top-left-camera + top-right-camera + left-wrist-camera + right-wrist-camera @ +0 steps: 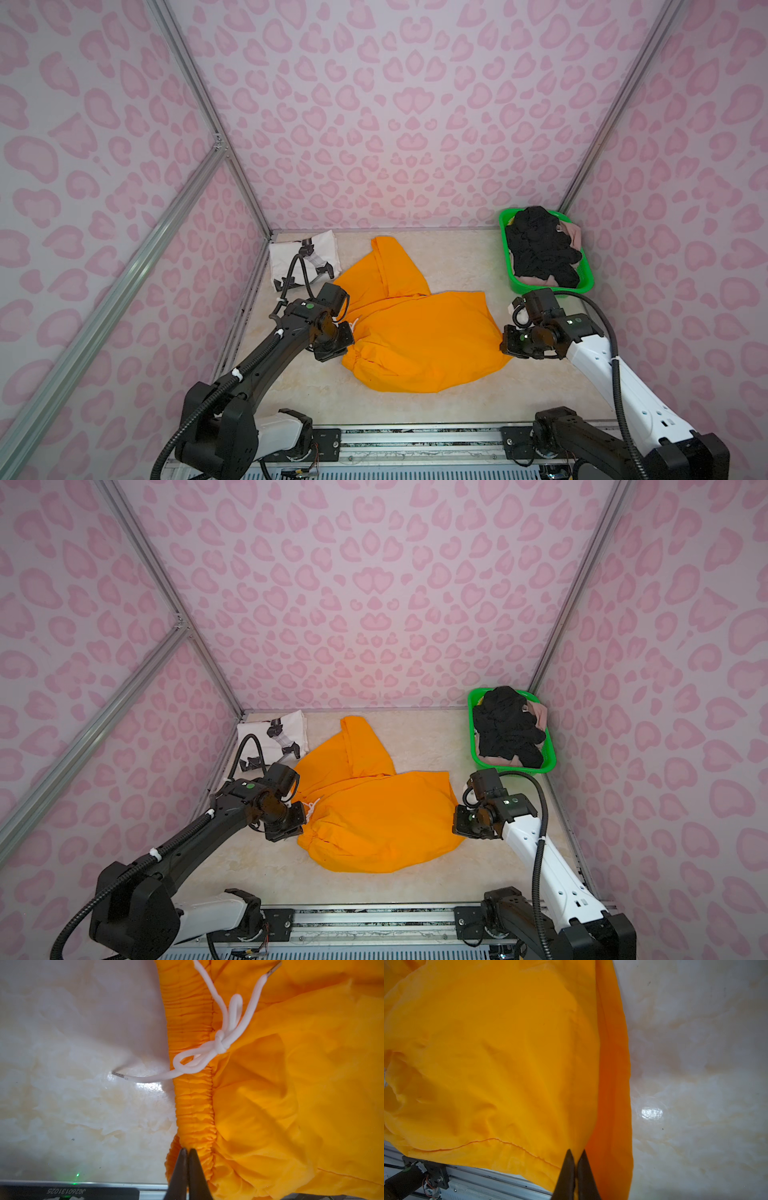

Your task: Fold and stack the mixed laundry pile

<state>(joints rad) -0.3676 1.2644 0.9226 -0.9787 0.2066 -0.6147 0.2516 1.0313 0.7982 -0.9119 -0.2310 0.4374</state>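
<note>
Bright orange drawstring shorts [415, 328] [374, 816] lie spread in the middle of the marble-look table. My left gripper [347, 351] [188, 1150] is shut on the gathered elastic waistband [193, 1105], below the white drawstring bow [218, 1043]. On the opposite side my right gripper [505, 349] [576, 1152] is shut on the shorts' hem edge [610, 1084]. A folded white T-shirt with black print [305, 259] [274, 737] lies at the back left. A black knit piece [540, 249] [505, 727] and a beige-pink piece [575, 232] fill the basket.
The green plastic mesh basket [509, 249] [473, 729] stands at the back right corner. Pink-patterned walls close in the table on three sides. A metal rail [415, 436] runs along the front edge, between the two arm bases.
</note>
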